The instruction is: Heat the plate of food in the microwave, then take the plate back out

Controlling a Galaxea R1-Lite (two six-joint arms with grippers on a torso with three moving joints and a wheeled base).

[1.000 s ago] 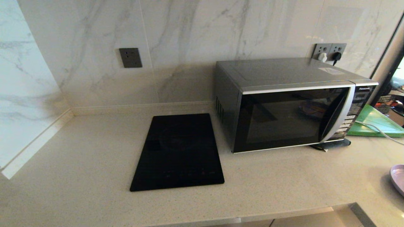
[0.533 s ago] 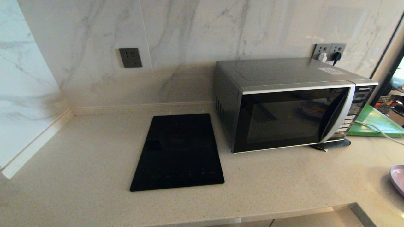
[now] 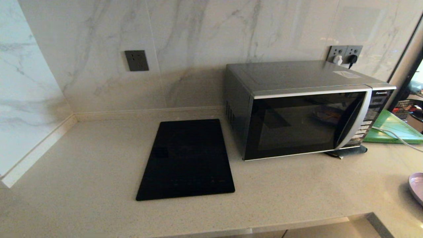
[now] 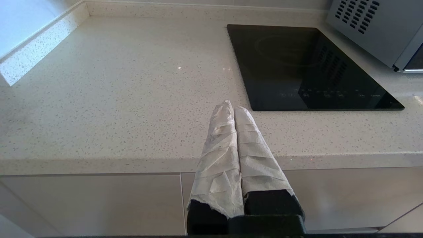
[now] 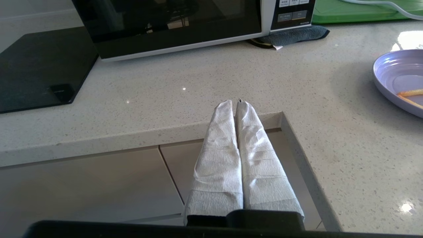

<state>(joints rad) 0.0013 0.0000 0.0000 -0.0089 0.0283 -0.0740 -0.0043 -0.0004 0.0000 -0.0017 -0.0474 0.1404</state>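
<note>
The silver-grey microwave (image 3: 304,109) stands on the counter at the right, its black glass door closed; its lower front also shows in the right wrist view (image 5: 172,29). The lavender plate of food (image 5: 401,79) lies on the counter to the right of the microwave, with orange sticks on it; only its rim (image 3: 417,185) shows in the head view. My left gripper (image 4: 233,106) is shut and empty, hanging in front of the counter edge near the cooktop. My right gripper (image 5: 234,103) is shut and empty, at the counter's inner corner, left of the plate. Neither arm shows in the head view.
A flat black cooktop (image 3: 186,158) lies left of the microwave. A green board (image 3: 393,129) with a white cable across it sits behind the microwave's right side. A dark cloth (image 5: 290,35) lies under the microwave's front corner. Wall sockets (image 3: 345,54) are behind it.
</note>
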